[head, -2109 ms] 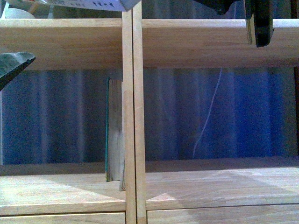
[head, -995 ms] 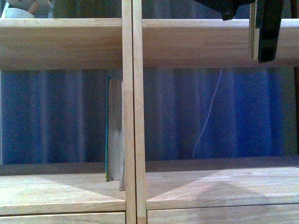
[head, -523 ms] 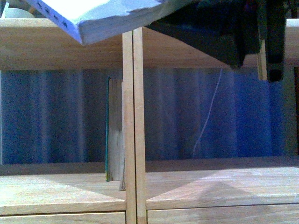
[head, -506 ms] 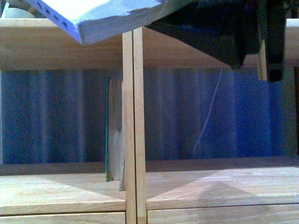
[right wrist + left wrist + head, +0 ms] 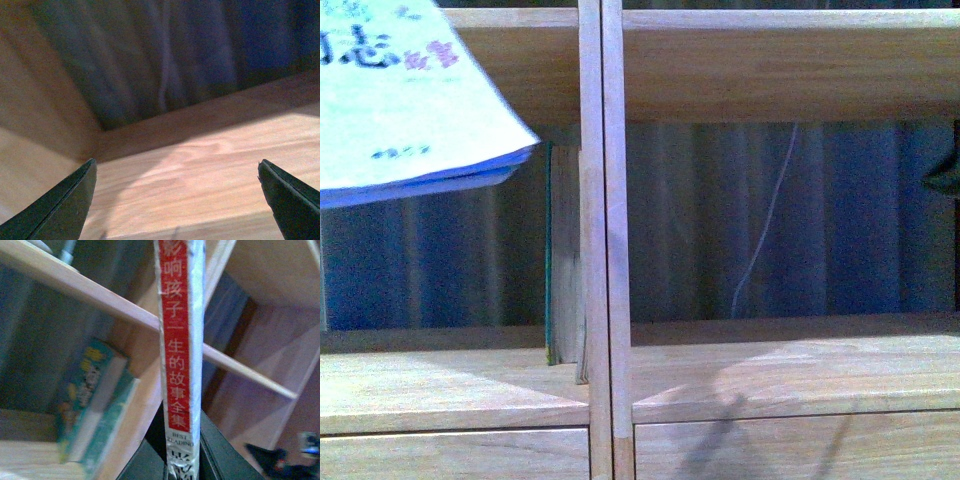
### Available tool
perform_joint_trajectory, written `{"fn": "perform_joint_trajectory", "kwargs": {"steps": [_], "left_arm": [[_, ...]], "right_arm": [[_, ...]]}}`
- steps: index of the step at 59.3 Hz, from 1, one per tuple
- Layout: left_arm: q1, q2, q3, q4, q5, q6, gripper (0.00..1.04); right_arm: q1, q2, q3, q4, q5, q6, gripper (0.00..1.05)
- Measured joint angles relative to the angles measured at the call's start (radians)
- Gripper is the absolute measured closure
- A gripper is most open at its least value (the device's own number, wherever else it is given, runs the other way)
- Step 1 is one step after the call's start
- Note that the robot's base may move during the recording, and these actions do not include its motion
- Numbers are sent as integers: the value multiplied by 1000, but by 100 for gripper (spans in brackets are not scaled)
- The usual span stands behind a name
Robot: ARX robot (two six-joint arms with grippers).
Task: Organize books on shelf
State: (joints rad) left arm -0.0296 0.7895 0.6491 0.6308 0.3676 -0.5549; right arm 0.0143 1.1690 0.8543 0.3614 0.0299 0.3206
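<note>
Pale paperback (image 5: 400, 100) gripped by left claw (image 5: 182, 460), green book (image 5: 563, 260) upright

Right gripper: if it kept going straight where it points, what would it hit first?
Probably the bare wooden shelf board; nothing else shows ahead of the open right gripper, though depth is unclear.

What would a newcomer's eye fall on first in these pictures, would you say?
The pale paperback with black characters fills the front view's upper left, its red-and-white spine gripped in the left pincer. Behind it, the green book stands upright against the centre post of the shelf, in the left compartment. The right pincer hangs open above a shelf board.
</note>
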Motion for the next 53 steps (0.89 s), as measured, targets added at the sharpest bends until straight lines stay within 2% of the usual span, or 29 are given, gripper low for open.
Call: {"fn": "perform_joint_trajectory", "kwargs": {"steps": [7, 12, 15, 19, 31, 47, 49, 53], "left_arm": [[197, 41, 0, -9, 28, 212, 98], [314, 113, 1, 21, -8, 348, 98], [391, 191, 3, 55, -44, 444, 98], [433, 262, 11, 77, -67, 524, 98], [441, 435, 67, 162, -104, 668, 98], [330, 619, 222, 203, -205, 740, 98], [312, 641, 240, 203, -212, 745, 98], [274, 687, 279, 203, -230, 755, 98]], "right_arm": [[-25, 2, -11, 3, -1, -29, 7], [-23, 2, -11, 3, -10, -36, 7], [-18, -15, -27, -17, -28, -127, 16], [-18, -49, -92, 8, -29, -206, 26], [-18, -151, -294, 100, -31, -288, 55], [-18, -278, -510, 178, -31, -307, 98], [-18, -291, -530, 182, -31, -313, 102], [-18, -318, -564, 189, -30, -314, 102]]}}
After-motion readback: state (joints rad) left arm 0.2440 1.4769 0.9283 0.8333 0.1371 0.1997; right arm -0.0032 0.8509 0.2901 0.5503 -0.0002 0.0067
